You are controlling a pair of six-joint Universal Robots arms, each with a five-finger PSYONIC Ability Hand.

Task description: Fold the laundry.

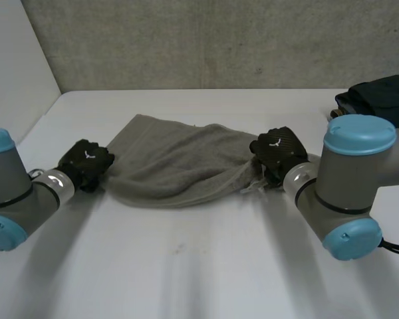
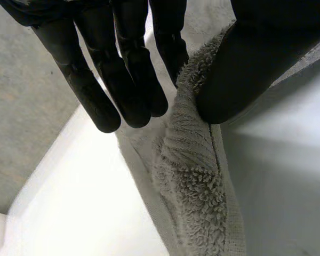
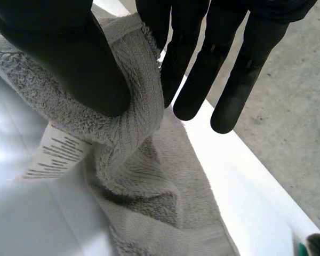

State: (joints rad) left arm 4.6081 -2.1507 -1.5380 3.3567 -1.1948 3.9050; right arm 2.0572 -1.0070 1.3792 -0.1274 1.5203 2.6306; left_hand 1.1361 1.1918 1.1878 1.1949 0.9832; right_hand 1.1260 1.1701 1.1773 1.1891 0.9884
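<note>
bare bench [image 1: 186, 266] nearest. left hand [image 1: 86, 165] at 9 o'clock end of grey towel [image 1: 176, 163], right hand [image 1: 277, 151] at 3 o'clock end, each pinching edge between thumb and straight fingers. towel mid-bench, slack, bunched between them. risk: shallow pinch, thick terry slips out on lift; uneven pull skews fold. dark clothes [image 1: 379, 96] far at 2 o'clock, right arm could brush them.
</note>
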